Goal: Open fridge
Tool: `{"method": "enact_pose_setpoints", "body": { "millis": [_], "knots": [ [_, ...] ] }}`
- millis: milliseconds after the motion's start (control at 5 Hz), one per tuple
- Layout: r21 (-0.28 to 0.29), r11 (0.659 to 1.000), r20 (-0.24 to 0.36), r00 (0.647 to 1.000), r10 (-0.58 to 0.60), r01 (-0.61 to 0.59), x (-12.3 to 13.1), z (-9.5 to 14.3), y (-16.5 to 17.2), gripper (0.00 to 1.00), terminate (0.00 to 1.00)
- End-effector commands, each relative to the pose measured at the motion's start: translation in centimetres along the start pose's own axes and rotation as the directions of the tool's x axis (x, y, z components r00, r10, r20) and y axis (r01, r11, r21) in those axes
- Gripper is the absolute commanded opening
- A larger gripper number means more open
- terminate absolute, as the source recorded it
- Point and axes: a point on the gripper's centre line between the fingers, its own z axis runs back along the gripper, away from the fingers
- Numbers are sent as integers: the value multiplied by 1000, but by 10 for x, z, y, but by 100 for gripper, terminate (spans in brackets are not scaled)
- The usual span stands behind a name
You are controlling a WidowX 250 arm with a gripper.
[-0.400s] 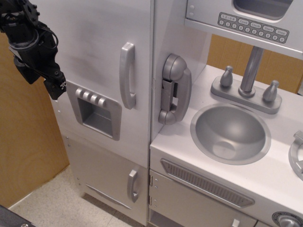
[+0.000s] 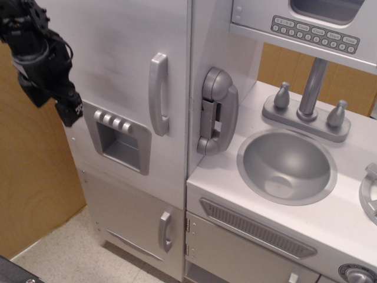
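Observation:
The tall silver-grey toy fridge (image 2: 126, 35) fills the left half of the view. Its large upper door is shut flush. The curved vertical silver handle (image 2: 158, 93) sits near the door's right edge. The recessed dispenser panel (image 2: 119, 140) with four buttons is lower left on the door. My black gripper (image 2: 66, 109) hangs at the far left, by the door's left edge, level with the dispenser and well left of the handle. It holds nothing I can see; its fingers are dark and I cannot tell whether they are open.
A smaller lower door with a short handle (image 2: 165, 230) is below. A toy phone (image 2: 215, 112) hangs on the fridge's right side. A round sink (image 2: 287, 165) with faucet (image 2: 310, 88), a vent-grille cabinet (image 2: 256, 230) and a microwave keypad (image 2: 315, 32) lie right. A wooden wall (image 2: 29, 188) stands left.
My gripper has barely moved. The fridge door has not moved.

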Motion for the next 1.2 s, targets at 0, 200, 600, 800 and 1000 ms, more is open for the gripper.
{"method": "enact_pose_setpoints", "body": {
  "millis": [0,200,600,800,1000],
  "knots": [
    [-32,997,63,996,-69,71,21,22,-54,100,0],
    [-49,994,139,986,-92,100,30,44,-76,100,0],
    [-105,984,175,977,-125,145,46,60,-107,100,0],
    [-79,991,184,979,-93,109,56,52,-110,100,0],
    [-44,999,222,975,10,0,67,52,-102,100,0]
  ]
}}
